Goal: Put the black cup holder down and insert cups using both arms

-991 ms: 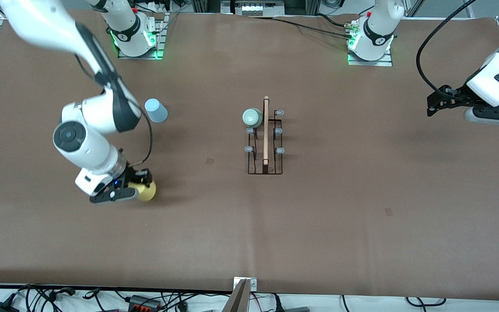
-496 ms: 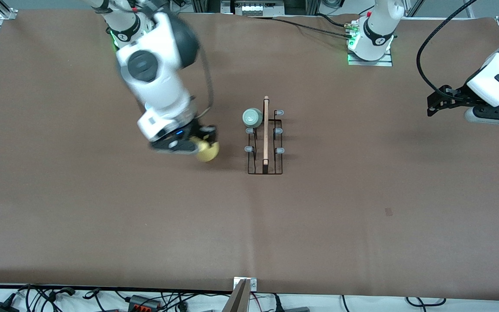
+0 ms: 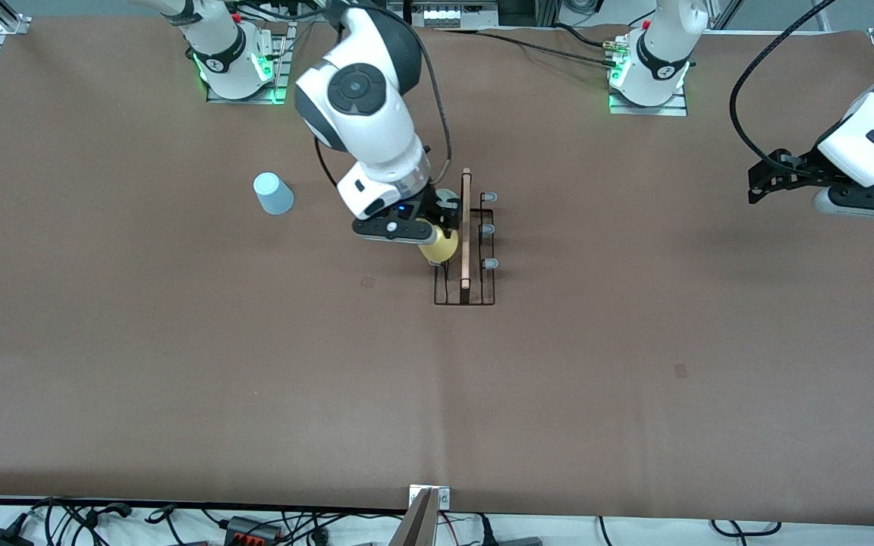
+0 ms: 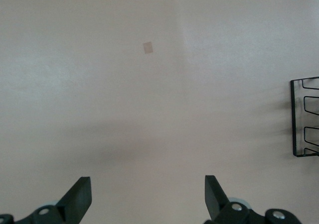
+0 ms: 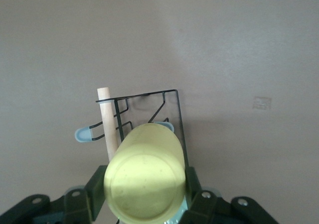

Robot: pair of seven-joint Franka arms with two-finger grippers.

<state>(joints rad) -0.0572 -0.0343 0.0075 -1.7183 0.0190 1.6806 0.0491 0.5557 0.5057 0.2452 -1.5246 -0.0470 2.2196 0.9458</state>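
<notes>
The black cup holder (image 3: 465, 292) stands mid-table with its wooden rod (image 3: 466, 220) along the top. My right gripper (image 3: 437, 233) is shut on the yellow cup (image 3: 439, 247) and holds it over the holder's pegs on the right arm's side of the rod. In the right wrist view the yellow cup (image 5: 144, 176) fills the space between the fingers (image 5: 95, 186), above the holder (image 5: 174, 115). My right hand hides the grey-green cup. The light blue cup (image 3: 273, 193) stands upside down toward the right arm's end. My left gripper (image 3: 757, 187) waits open at the left arm's end, nothing between its fingertips (image 4: 79, 196).
Two small tape marks (image 3: 367, 282) (image 3: 680, 370) lie on the brown table cover. Both arm bases (image 3: 236, 64) (image 3: 648, 72) stand along the table's edge farthest from the front camera. Cables and a metal bracket (image 3: 428, 504) line the nearest edge.
My right arm has carried the yellow cup from the table's right-arm end across to the cup holder. The left arm has not moved.
</notes>
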